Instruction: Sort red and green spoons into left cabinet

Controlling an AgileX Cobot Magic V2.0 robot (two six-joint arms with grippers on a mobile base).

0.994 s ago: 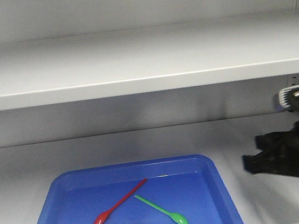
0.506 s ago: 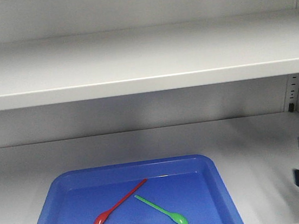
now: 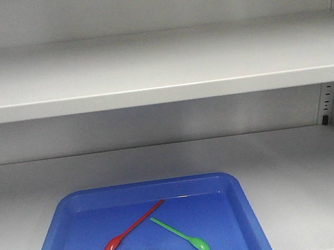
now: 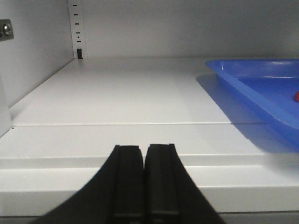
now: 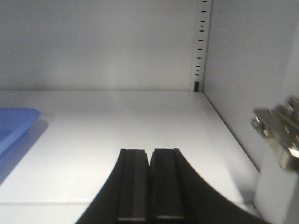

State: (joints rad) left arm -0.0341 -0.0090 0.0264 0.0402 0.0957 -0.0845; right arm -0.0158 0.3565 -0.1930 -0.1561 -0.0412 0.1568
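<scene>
The red spoon (image 3: 133,228) and the green spoon (image 3: 182,235) lie in a blue tray (image 3: 239,214) on the lower shelf of the pale grey cabinet (image 3: 160,71). Their handle ends nearly meet and their bowls point toward the front. Neither gripper shows in the front view. In the left wrist view my left gripper (image 4: 144,147) is shut and empty, low at the shelf's front edge, left of the tray (image 4: 252,77); a red speck (image 4: 296,96) shows at the frame's right edge. In the right wrist view my right gripper (image 5: 149,150) is shut and empty, right of the tray (image 5: 14,123).
The cabinet's slotted uprights stand at the back left (image 4: 75,28) and back right (image 5: 201,42), next to the side walls. An upper shelf (image 3: 163,95) hangs over the tray. A metal hinge (image 5: 280,135) sticks out at the right wall.
The right arm, seen at the right of the front view a second ago, has drawn back down and to the right and has left that view. The spoons and tray have not moved.
</scene>
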